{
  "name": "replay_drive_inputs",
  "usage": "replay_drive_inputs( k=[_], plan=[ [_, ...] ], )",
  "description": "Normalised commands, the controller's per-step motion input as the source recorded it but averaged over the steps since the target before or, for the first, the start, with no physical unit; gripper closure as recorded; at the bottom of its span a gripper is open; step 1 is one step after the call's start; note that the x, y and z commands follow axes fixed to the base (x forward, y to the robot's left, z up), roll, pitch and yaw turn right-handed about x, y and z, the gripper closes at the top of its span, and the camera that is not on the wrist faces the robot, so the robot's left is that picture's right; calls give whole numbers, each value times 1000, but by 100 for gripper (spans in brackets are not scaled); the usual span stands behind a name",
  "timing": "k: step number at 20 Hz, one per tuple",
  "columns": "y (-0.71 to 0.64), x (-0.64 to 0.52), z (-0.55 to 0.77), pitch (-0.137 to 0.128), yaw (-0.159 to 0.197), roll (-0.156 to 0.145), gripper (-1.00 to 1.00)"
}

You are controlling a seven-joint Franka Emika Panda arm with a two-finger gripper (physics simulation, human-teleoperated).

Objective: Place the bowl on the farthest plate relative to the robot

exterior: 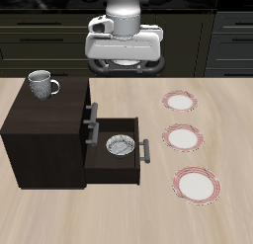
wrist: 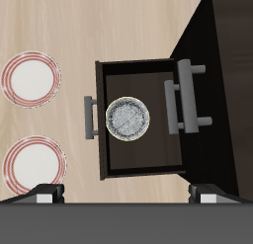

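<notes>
Wooden worktop [exterior: 59,213] carries a dark cabinet [exterior: 40,129]; its open drawer [wrist: 138,120] holds the bowl [wrist: 127,118], directly below the fingers [wrist: 126,194], which stand wide, holding nothing. Risk: drawer walls obstruct descent; choosing a nearer plate instead of the plate [exterior: 195,185] fails the task.

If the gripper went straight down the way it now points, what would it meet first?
Probably the small speckled grey-white bowl in the open drawer of the dark wooden cabinet: it sits near the wrist view's centre. The gripper is well above it, with nothing between.

Jaws' tips cropped; one plate [wrist: 33,166] edge-cut.
</notes>
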Motion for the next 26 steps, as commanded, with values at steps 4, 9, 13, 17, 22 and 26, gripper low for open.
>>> replay_drive_inputs(
  k=[4,9,13,17,22,26],
  plan=[
    [-26,180,-75,-10,-31,-17,-100],
    [-41,-1,-52,-10,-178,-9,-100],
    [-48,-41,40,-25,-191,-12,-100],
    [-116,21,-24,15,-198,-19,-100],
    [-93,-1,-36,-43,-236,-50,-100],
    [175,-35,-69,14,-179,20,-100]
  ],
)
